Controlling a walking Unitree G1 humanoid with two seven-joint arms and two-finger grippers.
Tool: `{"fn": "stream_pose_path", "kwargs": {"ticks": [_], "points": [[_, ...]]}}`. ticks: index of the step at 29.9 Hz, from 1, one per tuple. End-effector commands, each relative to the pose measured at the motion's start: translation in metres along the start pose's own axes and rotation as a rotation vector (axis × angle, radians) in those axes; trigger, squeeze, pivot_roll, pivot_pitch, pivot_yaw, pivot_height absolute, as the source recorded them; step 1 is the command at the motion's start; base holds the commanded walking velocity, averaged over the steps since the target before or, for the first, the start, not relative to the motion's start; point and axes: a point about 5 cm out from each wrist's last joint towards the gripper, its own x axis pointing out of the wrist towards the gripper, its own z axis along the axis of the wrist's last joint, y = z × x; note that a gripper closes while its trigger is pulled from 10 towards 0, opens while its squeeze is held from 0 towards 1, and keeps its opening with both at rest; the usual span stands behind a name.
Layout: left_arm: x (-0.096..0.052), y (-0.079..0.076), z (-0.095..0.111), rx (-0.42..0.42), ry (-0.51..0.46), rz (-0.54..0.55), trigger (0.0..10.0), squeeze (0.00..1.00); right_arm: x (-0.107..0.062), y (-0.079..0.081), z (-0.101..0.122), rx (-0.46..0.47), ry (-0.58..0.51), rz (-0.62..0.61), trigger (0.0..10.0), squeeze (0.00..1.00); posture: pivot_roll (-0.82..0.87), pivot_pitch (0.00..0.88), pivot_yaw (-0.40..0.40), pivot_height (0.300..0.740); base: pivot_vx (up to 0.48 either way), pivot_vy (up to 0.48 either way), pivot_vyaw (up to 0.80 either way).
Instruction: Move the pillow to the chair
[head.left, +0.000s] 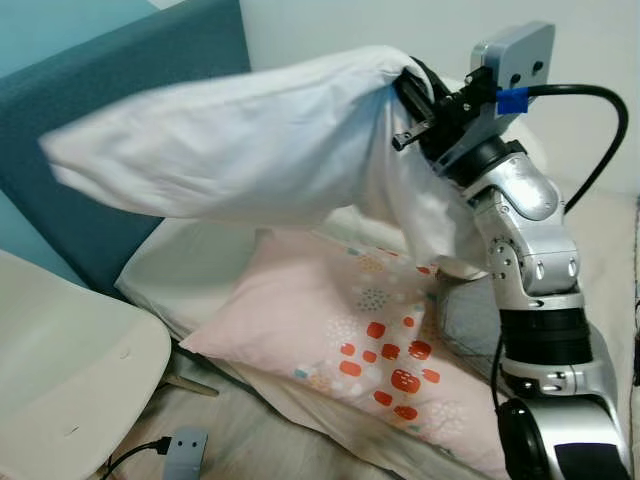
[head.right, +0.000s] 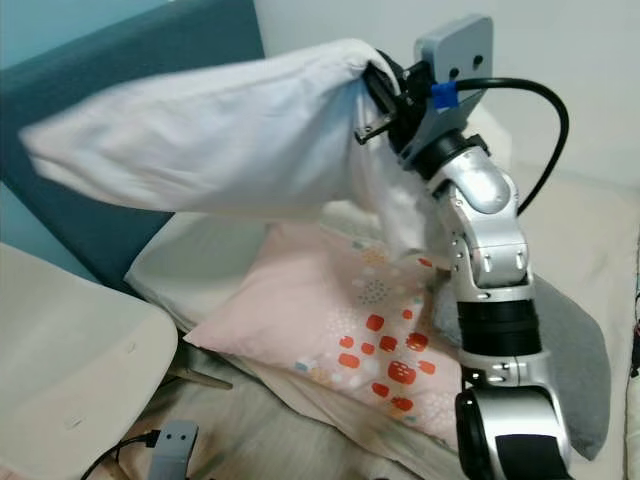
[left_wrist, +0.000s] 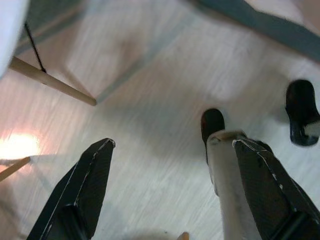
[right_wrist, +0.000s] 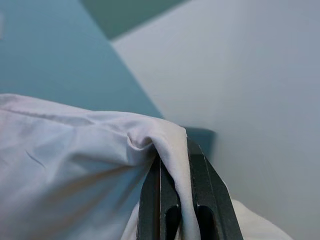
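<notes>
my right gripper is raised above the bed, fingers clamped on one end of the white pillow. the pillow hangs clear in the air over the bed's pink patterned pillow, in front of the blue headboard. the white chair stands beside the bed, below the pillow's far end. my left gripper hangs over the floor, fingers spread wide, holding nothing.

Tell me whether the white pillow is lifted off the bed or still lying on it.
Lifted. The right gripper pinches an edge of the white pillow, which hangs in the air above the pink pillow.
</notes>
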Motion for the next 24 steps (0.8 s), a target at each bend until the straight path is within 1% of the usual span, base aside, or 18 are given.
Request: {"fn": "stream_pose_path", "kwargs": {"ticks": [1, 5, 11, 16, 24], "points": [[-0.002, 0.004, -0.009, -0.005, 0.032, 0.022, 10.0, 0.0, 0.007, 0.01, 0.024, -0.012, -0.115, 0.054, 0.0, 0.0, -0.24, 0.107, 0.064, 0.74, 0.0, 0.0, 0.8], [-0.002, 0.005, -0.009, -0.001, 0.032, 0.026, 10.0, 0.0, 0.006, 0.018, 0.018, 0.017, -0.101, 0.072, 0.0, 0.0, -0.23, 0.107, 0.066, 0.74, 0.0, 0.0, 0.8], [-0.002, 0.006, -0.009, 0.004, 0.034, 0.029, 10.0, 0.0, 0.005, 0.024, 0.016, 0.051, -0.103, 0.083, 0.0, 0.0, -0.23, 0.108, 0.068, 0.74, 0.0, 0.0, 0.8], [-0.002, 0.007, -0.009, 0.006, 0.032, 0.029, 10.0, 0.0, 0.004, 0.032, 0.013, 0.086, -0.101, 0.11, 0.0, 0.0, -0.22, 0.107, 0.07, 0.74, 0.0, 0.0, 0.8], [-0.002, 0.007, -0.008, 0.011, 0.031, 0.02, 10.0, 0.0, 0.003, 0.038, 0.011, 0.106, -0.098, 0.121, 0.0, 0.0, -0.22, 0.1, 0.071, 0.74, 0.0, 0.0, 0.8]]}}
